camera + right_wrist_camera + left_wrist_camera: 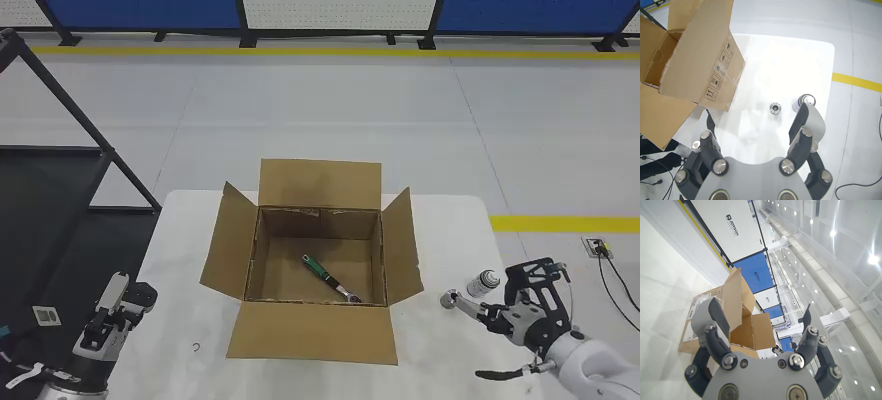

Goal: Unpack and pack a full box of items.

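Top view: open box [320, 185] centre of tabletop [450, 240], green-handled wrench [326, 275] inside. Spray can [483, 284] lower right, beside right gripper [756, 110], fingers open. Left gripper [762, 306] lower left, fingers also open.

can [797, 105] partly hidden behind finger [810, 121] | box [696, 56] cut by picture edge | tiny thing [196, 348] near box too small to tell

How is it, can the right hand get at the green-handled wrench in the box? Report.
Probably yes. The box is open, flaps folded out, the wrench lies alone on its floor, and the right hand hangs open beside it; it must clear the near flap.
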